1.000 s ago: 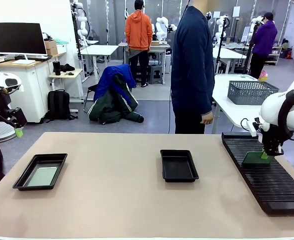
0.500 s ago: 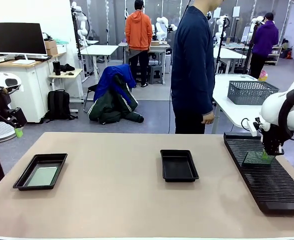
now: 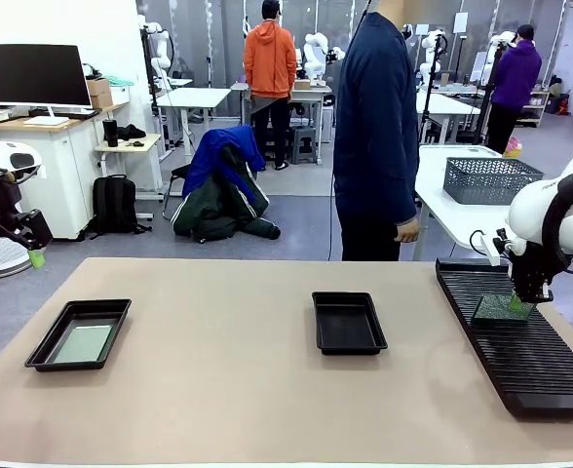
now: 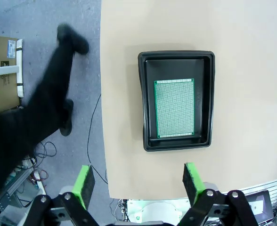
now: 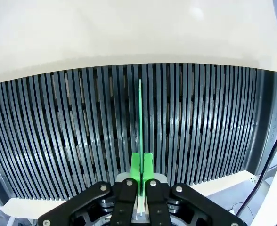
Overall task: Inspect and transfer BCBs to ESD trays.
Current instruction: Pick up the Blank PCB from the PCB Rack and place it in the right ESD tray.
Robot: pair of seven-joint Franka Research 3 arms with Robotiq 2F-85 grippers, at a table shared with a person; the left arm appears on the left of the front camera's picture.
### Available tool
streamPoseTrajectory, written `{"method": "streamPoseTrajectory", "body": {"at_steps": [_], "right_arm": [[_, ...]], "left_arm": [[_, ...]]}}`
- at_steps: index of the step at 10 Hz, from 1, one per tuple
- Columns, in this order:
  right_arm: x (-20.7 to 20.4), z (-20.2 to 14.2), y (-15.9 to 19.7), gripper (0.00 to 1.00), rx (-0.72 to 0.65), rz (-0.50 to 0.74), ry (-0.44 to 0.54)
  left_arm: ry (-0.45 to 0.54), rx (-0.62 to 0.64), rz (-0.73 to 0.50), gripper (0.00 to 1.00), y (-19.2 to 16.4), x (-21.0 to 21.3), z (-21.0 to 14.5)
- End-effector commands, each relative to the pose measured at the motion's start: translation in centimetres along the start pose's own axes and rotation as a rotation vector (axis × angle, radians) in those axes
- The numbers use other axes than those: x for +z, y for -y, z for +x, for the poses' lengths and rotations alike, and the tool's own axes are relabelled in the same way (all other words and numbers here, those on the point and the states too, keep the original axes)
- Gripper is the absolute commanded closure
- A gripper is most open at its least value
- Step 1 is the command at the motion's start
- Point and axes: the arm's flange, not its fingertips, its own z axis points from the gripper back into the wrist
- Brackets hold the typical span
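In the front view, a matte beige table (image 3: 218, 409) carried a shallow black plastic tray (image 3: 41, 343) with sloped walls near its left edge, and a thin pale green rectangular board (image 3: 84, 343) lay flat on that tray's floor. A second black plastic tray (image 3: 349, 322) of the same shape sat near the middle, well apart from the first, its glossy floor bare. A long black ribbed slotted rack (image 3: 530, 366) ran along the right side. Over the rack's far end, the right gripper (image 3: 514, 304) pinched a dark green flat board (image 3: 494, 311), standing upright between the ribs. A person in a dark blue top (image 3: 374, 127) stood at the far side, beside a grey wire mesh basket (image 3: 491, 180) on a white side table.

In the left wrist view, the left gripper (image 4: 138, 181) hung with its green pads (image 4: 84, 181) spread wide, above the table's edge and clear of the tray. The board showed a fine dotted grid. A brown cardboard box (image 4: 2, 70) and loose cables (image 4: 93, 136) lay on the grey floor.

In the right wrist view, the green pads were pressed together on the board, seen edge-on as a thin bright line along the rack's parallel slats.
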Motion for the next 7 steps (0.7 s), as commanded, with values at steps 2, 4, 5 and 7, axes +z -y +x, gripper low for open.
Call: {"method": "streamPoseTrajectory", "body": {"at_steps": [2, 4, 5, 7], "right_arm": [[2.6, -1.0, 0.0, 0.97, 0.010, -0.008, -0.019], [6.5, -1.9, 0.5, 0.97, 0.039, -0.010, -0.027], [8.7, -2.6, 0.7, 0.97, 0.040, -0.004, -0.032], [14.6, -4.0, 0.6, 0.97, 0.047, 0.020, -0.031]], "left_arm": [[0.003, 0.016, 0.003, 0.00, 0.1, -0.1, -0.2], [0.003, 0.016, 0.003, 0.00, 0.1, -0.1, -0.2], [0.003, 0.016, 0.003, 0.00, 0.1, -0.1, -0.2], [0.003, 0.016, 0.003, 0.00, 0.1, -0.1, -0.2]]}}
